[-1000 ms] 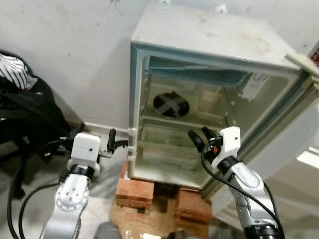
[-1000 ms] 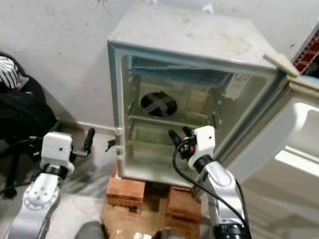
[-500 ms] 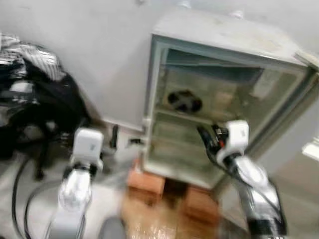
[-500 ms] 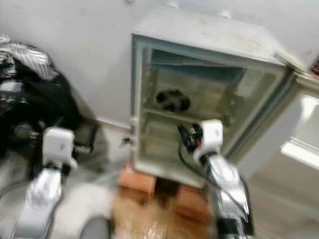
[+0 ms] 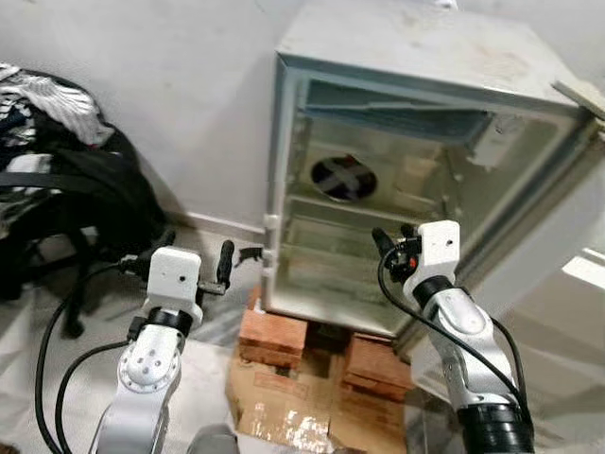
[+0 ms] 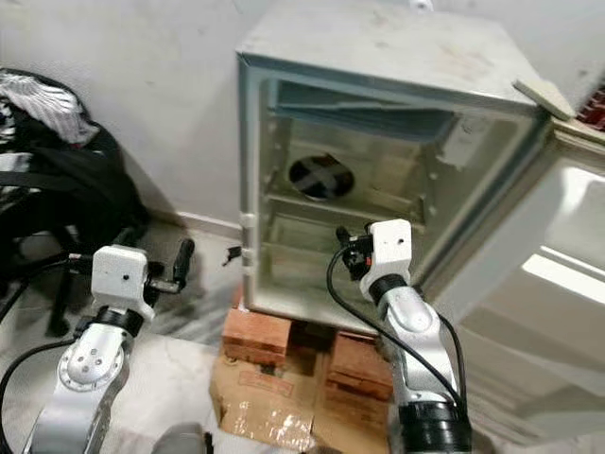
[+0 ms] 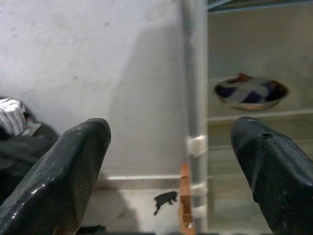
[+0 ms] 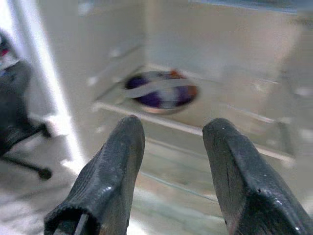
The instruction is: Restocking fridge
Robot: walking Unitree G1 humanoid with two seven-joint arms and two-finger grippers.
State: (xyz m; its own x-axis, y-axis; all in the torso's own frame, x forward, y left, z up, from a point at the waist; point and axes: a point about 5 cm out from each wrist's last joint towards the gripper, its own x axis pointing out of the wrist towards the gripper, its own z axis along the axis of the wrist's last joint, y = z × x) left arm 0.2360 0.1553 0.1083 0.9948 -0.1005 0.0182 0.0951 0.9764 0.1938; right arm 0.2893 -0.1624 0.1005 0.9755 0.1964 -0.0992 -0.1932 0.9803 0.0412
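Note:
A small white fridge (image 5: 416, 47) stands open on bricks, its door (image 5: 567, 274) swung out to the right. On its upper shelf sits a dark blue and white bowl (image 5: 342, 179), also seen as the bowl (image 8: 161, 91) in the right wrist view. My right gripper (image 5: 390, 236) hovers open and empty in front of the lower shelf, just below the bowl. Left of the fridge's side wall (image 7: 194, 98), my left gripper (image 5: 194, 248) is held open and empty above the floor.
Red bricks (image 5: 274, 336) and flattened cardboard (image 5: 284, 407) lie under and before the fridge. A black office chair (image 5: 66, 199) with clothes on it stands at the left by the wall. A small black object (image 5: 250, 253) lies on the floor by the fridge's left corner.
The whole picture swung and blurred, then steadied: the camera moved. Both grippers keep about the same places relative to the fridge and stay open.

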